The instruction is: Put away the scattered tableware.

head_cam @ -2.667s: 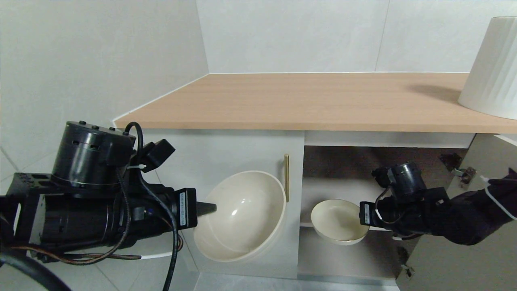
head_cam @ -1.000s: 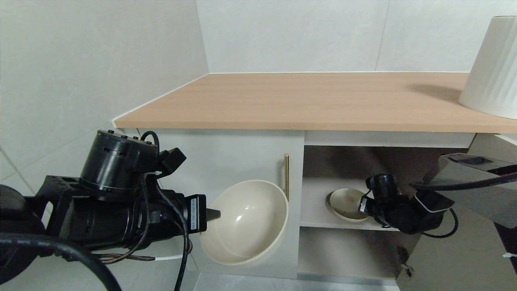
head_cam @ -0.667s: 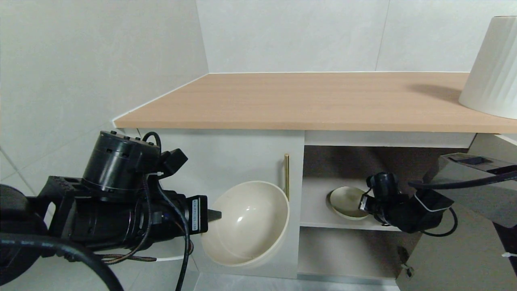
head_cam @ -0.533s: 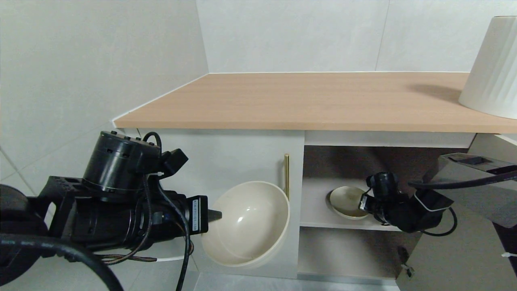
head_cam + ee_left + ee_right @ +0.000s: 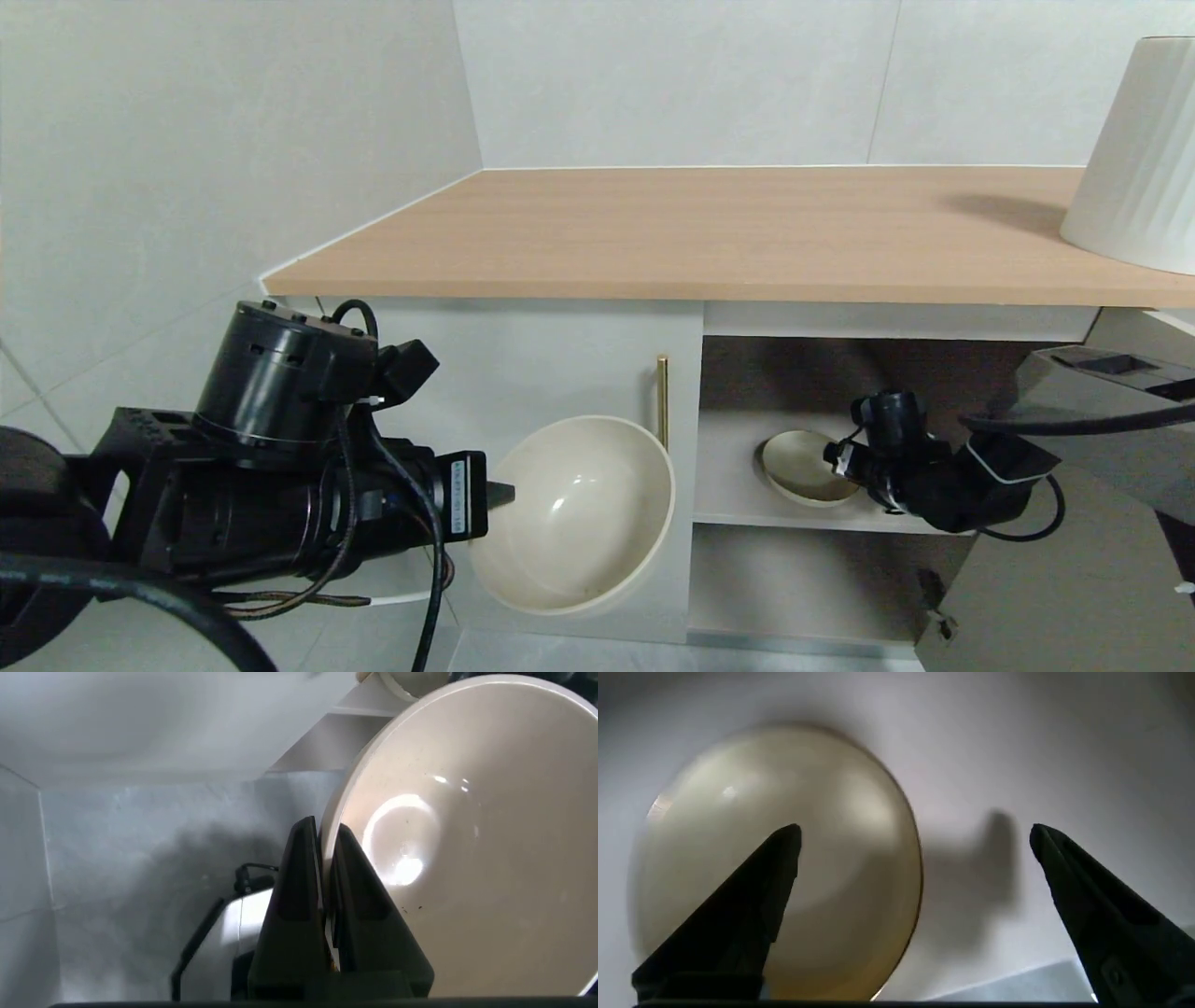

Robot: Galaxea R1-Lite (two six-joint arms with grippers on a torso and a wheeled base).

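Just ahead of the wide-open right pincer (image 5: 913, 835), small bowl (image 5: 780, 859) rests on shelf (image 5: 1046, 756). Left pincer (image 5: 322, 831) pinches big bowl (image 5: 467, 831) by rim only; may slip, or knock cupboard door (image 5: 560, 364) close by.

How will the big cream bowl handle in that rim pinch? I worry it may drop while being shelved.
Likely rigid and fragile: the large bowl looks like glazed ceramic. Its glossy highlights suggest slipperiness. The left gripper pinches one rim spot with the bowl tilted, so it could pivot.
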